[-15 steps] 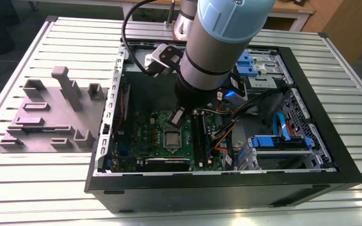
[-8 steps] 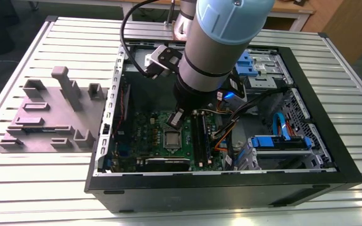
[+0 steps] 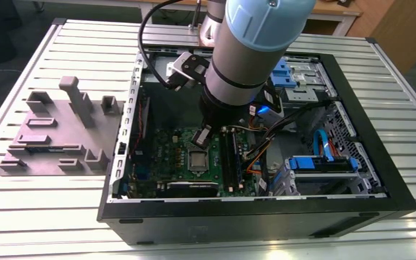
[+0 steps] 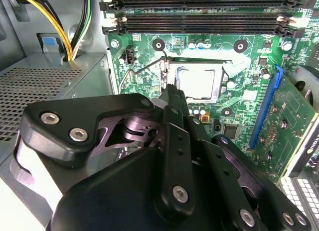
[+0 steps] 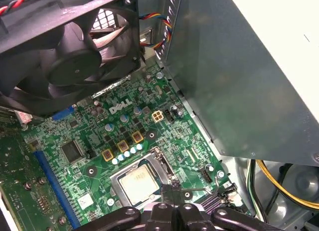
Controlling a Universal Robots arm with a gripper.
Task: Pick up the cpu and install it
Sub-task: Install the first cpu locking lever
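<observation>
The arm is reaching steeply down into the open computer case (image 3: 381, 184). The gripper (image 4: 172, 99) is hovering just above the motherboard (image 4: 249, 66), fingers closed together, holding nothing. The cpu (image 5: 137, 183) is sitting in its socket.

In the exterior view the arm (image 3: 248, 49) covers the middle of the open computer case (image 3: 367, 135), hiding part of the green board (image 3: 168, 143); the arm's upper end runs off the picture's top. In the second wrist view the black claw (image 4: 172, 99) blocks the near edge of the cpu (image 4: 197, 81) in its socket, and whether its tips touch the chip cannot be told. In the first wrist view the fan (image 5: 75, 57) is cut by the picture's edge and hides the board behind it.
</observation>
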